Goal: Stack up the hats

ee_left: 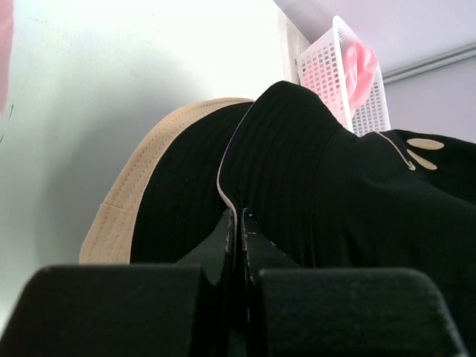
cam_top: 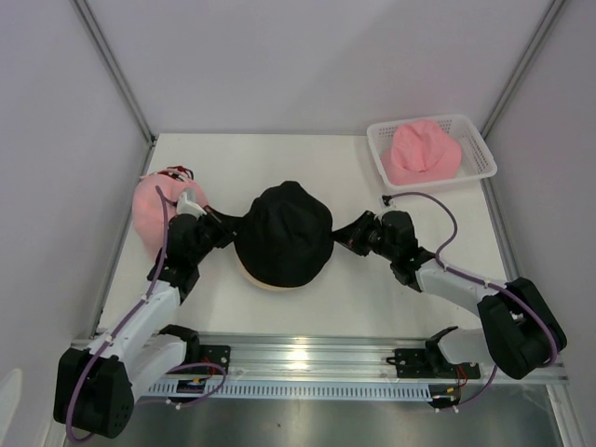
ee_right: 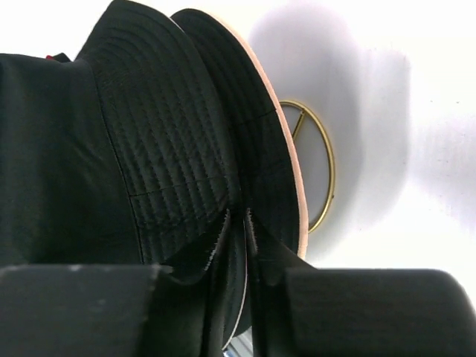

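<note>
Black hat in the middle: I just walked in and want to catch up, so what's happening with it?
The left gripper and right gripper each pinch the brim of the black hat from opposite sides. It sits over a tan hat whose brim peeks out below. A pink hat lies by the left arm; a second pink hat is in the white basket.

A white table stands between pale lilac walls — metal rail along its near edge.

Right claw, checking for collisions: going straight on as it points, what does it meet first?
The black hat: the right claw pinches its brim, so it would probably press into the crown next.
</note>
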